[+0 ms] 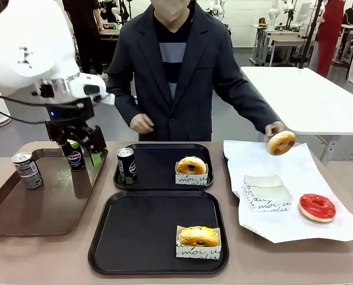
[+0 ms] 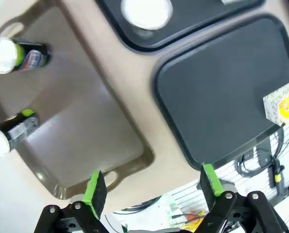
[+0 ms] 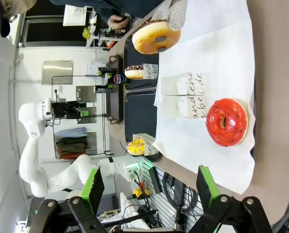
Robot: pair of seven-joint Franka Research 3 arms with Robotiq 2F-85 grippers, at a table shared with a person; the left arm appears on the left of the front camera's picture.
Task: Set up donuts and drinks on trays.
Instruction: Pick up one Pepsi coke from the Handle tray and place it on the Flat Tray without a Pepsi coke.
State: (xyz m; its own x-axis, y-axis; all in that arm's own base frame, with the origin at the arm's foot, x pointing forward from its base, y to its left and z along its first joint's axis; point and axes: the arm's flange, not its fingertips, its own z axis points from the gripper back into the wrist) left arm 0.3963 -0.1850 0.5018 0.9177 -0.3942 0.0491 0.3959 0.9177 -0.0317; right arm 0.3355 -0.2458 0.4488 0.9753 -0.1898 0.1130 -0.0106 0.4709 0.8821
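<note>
Your left gripper (image 2: 153, 182) hangs with fingers spread, empty, near the Pepsi can (image 1: 75, 157) on the brown tray (image 1: 45, 208). Descend off-centre and you'll topple it. Your right gripper (image 3: 150, 187) is spread too.

**Tally at the shared table**

Black trays (image 1: 140, 237): two; brown tray (image 1: 40, 219): one; white paper sheet (image 1: 318, 234): one.

Pepsi cans (image 1: 126, 165): three in all; two stand on the brown tray, one on a black tray.

Donuts (image 1: 317, 207): four in all; two sit in boxes, one per black tray; one red, loose on the paper sheet; one in the person's hand (image 1: 275, 128).

White paper boxes (image 1: 266, 193): three; two hold a donut, one shows none.

Persons at the far side: one.
</note>
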